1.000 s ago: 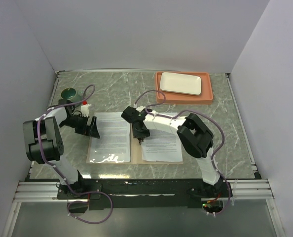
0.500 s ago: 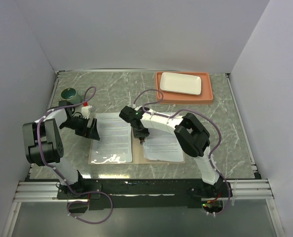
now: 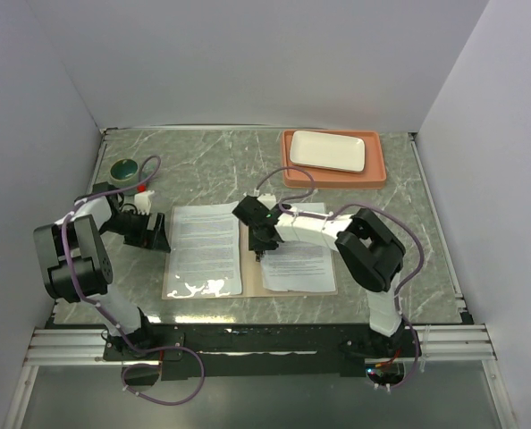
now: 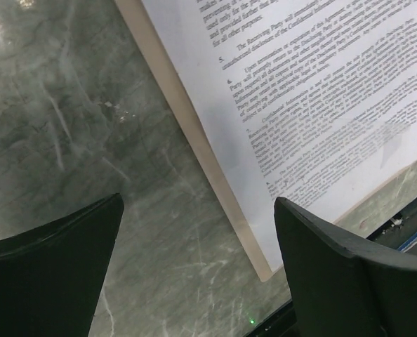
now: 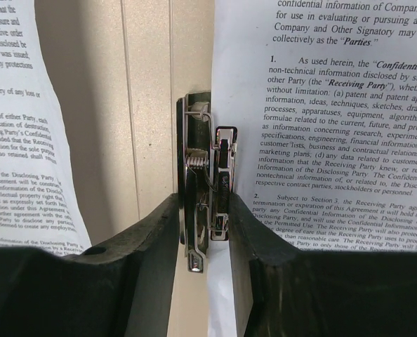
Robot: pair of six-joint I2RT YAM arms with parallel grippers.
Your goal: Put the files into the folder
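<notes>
So the tan cardboard folder (image 5: pixel 149 105) is lying open and flat, crease running near to far. There are two white sheets of dense text on it. The left sheet (image 3: pixel 203 246) is in a shiny clear sleeve with glare at its near end, and the right sheet (image 3: pixel 301 264) is bare. A metal clip (image 5: pixel 208 175) sits at the crease.

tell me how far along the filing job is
Done: the sleeved sheet lies on the left half of the open folder, the second sheet right of the crease. In hand: the right gripper pinches a metal clip at the crease; the left gripper hangs open by the folder's left edge. Left: the folder is not yet closed.
</notes>
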